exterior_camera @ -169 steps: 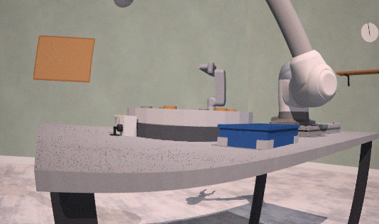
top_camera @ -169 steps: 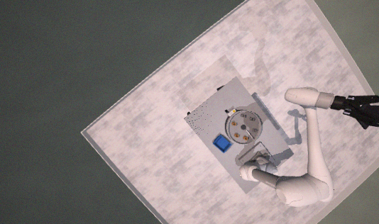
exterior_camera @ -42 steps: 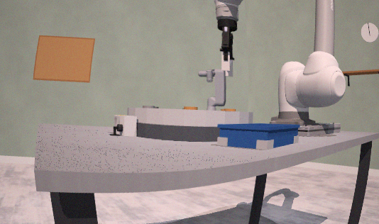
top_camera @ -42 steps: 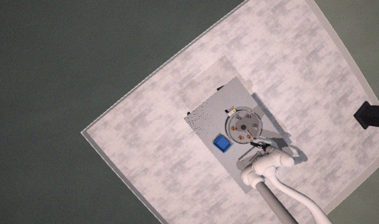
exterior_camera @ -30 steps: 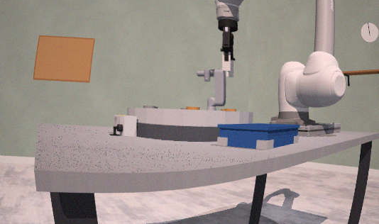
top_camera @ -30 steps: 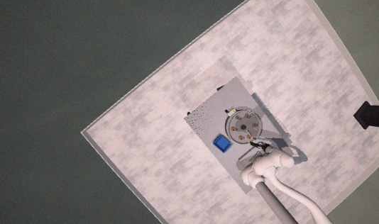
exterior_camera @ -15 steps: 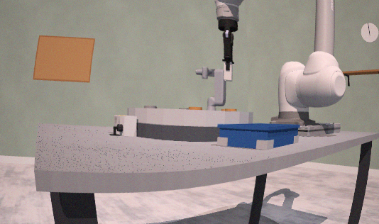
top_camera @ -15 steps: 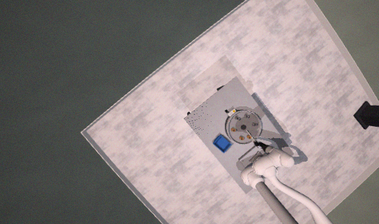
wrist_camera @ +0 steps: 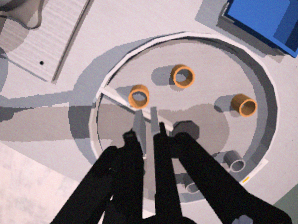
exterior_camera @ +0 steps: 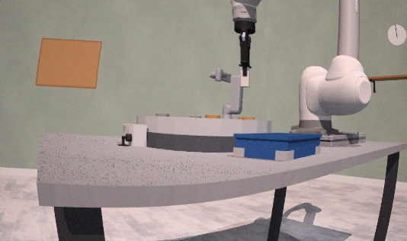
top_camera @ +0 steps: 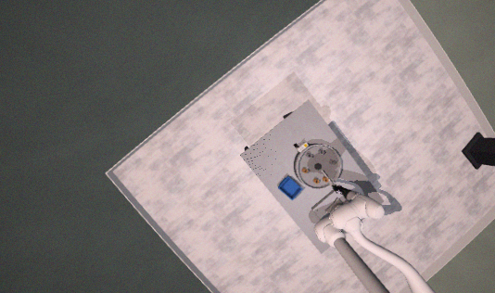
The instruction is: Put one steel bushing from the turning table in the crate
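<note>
Fingers point(top_camera: 342, 190) point(exterior_camera: 245, 79) of mine are standing narrow above the turntable point(top_camera: 307, 163) point(exterior_camera: 190, 124) point(wrist_camera: 200, 55), gripping nothing; steel bushings point(top_camera: 333, 161) point(exterior_camera: 162, 115) point(wrist_camera: 235, 161) are sitting on it, and the crate point(top_camera: 279, 185) point(exterior_camera: 263, 146) point(wrist_camera: 250, 25) is lying near one long edge of the counter point(top_camera: 278, 136) point(exterior_camera: 114, 169) point(wrist_camera: 170, 15).

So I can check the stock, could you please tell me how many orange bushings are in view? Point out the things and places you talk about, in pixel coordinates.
3: all on the turning table point(top_camera: 301, 183) point(exterior_camera: 183, 125) point(wrist_camera: 210, 95), standing apart along its crate-facing side.

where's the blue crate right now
On the grey table, just outside the turning table's rim, beside the orange bushings' side; top right in the wrist view.
</note>
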Controlling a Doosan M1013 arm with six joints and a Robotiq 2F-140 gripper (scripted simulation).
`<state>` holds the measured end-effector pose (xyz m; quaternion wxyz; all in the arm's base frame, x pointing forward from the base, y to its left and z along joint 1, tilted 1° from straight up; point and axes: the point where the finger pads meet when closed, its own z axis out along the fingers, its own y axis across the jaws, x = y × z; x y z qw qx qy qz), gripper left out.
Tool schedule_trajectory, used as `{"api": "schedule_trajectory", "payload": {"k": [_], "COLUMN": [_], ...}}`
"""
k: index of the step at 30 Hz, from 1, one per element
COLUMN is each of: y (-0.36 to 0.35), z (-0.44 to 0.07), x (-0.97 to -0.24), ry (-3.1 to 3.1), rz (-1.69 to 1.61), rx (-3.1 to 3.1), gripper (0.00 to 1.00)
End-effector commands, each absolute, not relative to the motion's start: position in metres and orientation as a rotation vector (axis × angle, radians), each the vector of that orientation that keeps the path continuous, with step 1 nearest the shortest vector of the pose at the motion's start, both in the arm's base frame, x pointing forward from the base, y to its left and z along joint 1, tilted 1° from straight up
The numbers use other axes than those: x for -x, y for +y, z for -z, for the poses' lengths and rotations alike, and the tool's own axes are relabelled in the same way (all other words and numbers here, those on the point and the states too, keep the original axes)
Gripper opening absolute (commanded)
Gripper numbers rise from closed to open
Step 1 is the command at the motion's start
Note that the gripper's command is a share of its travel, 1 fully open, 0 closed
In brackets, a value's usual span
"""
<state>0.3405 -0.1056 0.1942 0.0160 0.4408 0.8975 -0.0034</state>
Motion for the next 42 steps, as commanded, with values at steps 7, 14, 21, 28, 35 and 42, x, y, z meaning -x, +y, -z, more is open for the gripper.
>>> {"api": "schedule_trajectory", "payload": {"k": [7,14,21,28,35,42], "y": [-0.1056,-0.1056,-0.1056,-0.1056,-0.1056,-0.1056], "z": [-0.1942,-0.1942,-0.1942,-0.1942,-0.1942,-0.1942], "x": [-0.3405,-0.3405,-0.3405,-0.3405,-0.3405,-0.3405], "ry": [2.791,2.791,2.791,2.791,2.791,2.791], "rz": [0.010,0.010,0.010,0.010,0.010,0.010], "rx": [-1.371,-1.371,-1.371,-1.371,-1.371,-1.371], "gripper": [0.10,0.10,0.10,0.10,0.10,0.10]}}
